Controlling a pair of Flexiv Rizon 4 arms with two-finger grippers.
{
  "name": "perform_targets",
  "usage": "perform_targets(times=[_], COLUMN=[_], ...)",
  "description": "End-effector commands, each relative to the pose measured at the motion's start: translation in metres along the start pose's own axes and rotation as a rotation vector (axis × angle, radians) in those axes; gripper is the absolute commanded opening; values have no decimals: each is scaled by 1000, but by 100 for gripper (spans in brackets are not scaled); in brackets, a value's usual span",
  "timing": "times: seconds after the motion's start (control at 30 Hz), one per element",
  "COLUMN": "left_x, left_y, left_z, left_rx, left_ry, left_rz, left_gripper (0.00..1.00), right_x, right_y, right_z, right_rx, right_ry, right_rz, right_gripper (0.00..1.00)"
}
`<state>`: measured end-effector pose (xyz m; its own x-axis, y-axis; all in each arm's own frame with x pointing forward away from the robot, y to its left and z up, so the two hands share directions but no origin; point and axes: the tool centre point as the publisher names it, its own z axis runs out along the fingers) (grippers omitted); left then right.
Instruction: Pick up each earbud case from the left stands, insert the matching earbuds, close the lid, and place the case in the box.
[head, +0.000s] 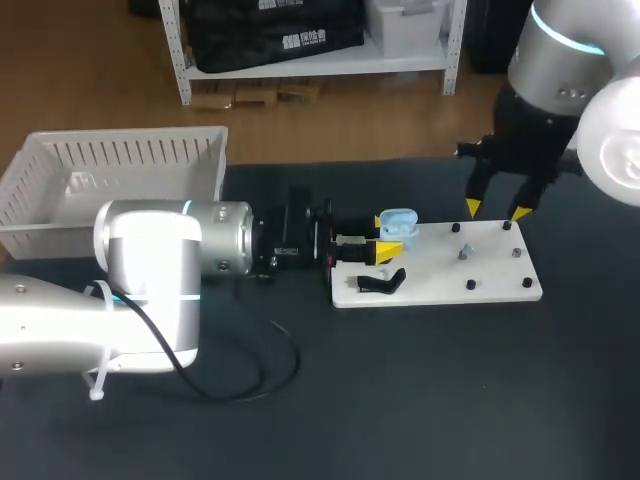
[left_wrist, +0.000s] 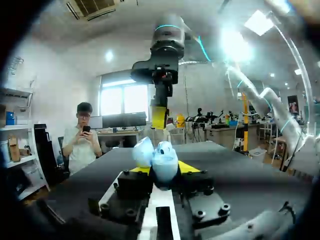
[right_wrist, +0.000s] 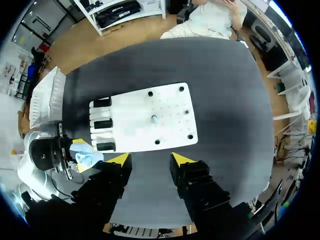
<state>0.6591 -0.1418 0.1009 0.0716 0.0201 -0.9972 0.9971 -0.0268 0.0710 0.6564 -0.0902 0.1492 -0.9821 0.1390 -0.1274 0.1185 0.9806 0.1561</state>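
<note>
A light blue earbud case (head: 398, 226) with its lid up is at the left end of the white board (head: 490, 285). My left gripper (head: 383, 249) is shut on it from both sides. The left wrist view shows the case (left_wrist: 157, 159) between the yellow fingertips (left_wrist: 188, 167). A small earbud (head: 463, 252) sits on the board's middle. My right gripper (head: 496, 210) hangs open above the board's far right part, with nothing between its fingers. From its wrist view, the gripper (right_wrist: 150, 159) is high over the board (right_wrist: 170, 130), with the earbud (right_wrist: 154, 119) ahead of it and the case (right_wrist: 85, 155) off to the side.
Black stands (head: 383, 283) line the board's left end (right_wrist: 103, 123). A white slatted box (head: 110, 180) stands at the table's back left. Small black pegs (head: 470, 285) dot the board. A black cable (head: 270, 375) loops beside my left arm.
</note>
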Motion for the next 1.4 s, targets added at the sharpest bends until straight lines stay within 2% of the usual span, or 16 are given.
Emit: perform_targets(times=[0.03, 0.53, 0.8, 1.03, 1.4], left_x=[0, 0, 0, 0, 0], left_y=[1, 1, 1, 1, 1], left_z=[0, 0, 0, 0, 0], left_rx=[3, 3, 3, 3, 3], left_ry=[1, 1, 1, 1, 1], left_rz=[-1, -1, -1, -1, -1], left_gripper=[0, 0, 0, 0, 0], right_x=[-7, -16, -22, -23, -24], right_y=[-2, -20, -19, -15, -14], right_z=[21, 69, 83, 98, 108], right_rx=[0, 34, 13, 31, 20], right_ry=[10, 24, 15, 16, 31], right_rz=[-35, -92, -93, -117, -121], right_gripper=[48, 42, 40, 37, 35])
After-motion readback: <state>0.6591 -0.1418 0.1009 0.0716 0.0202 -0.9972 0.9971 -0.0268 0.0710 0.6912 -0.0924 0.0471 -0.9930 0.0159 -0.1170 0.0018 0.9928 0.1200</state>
